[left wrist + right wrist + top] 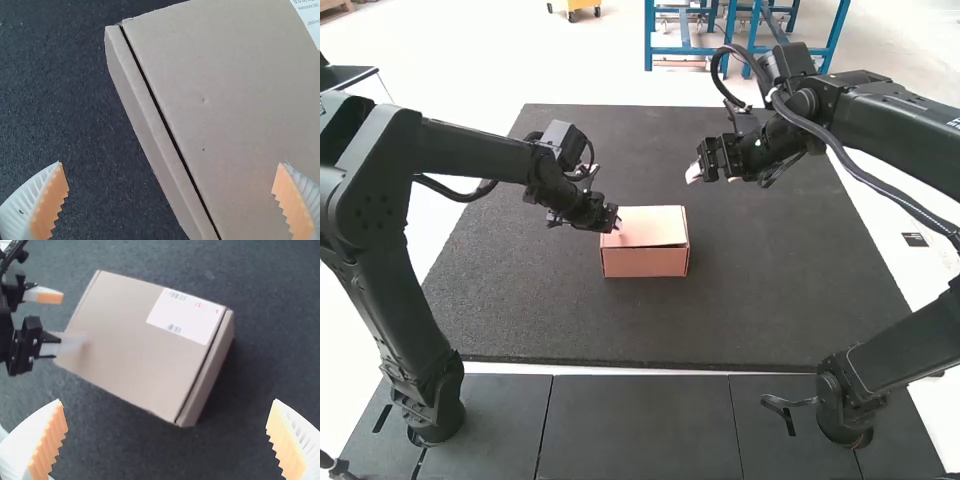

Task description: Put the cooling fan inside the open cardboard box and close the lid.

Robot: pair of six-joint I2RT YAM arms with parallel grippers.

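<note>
- My left claw (609, 217) is spread wide at the left edge of the cardboard box (645, 240) and grips nothing. One finger is over the lid; I cannot tell if it touches.
- My right claw (701, 166) hangs wide open and empty, above the box's far right corner.
- The box sits mid-mat (770, 270) with its lid down.
</note>
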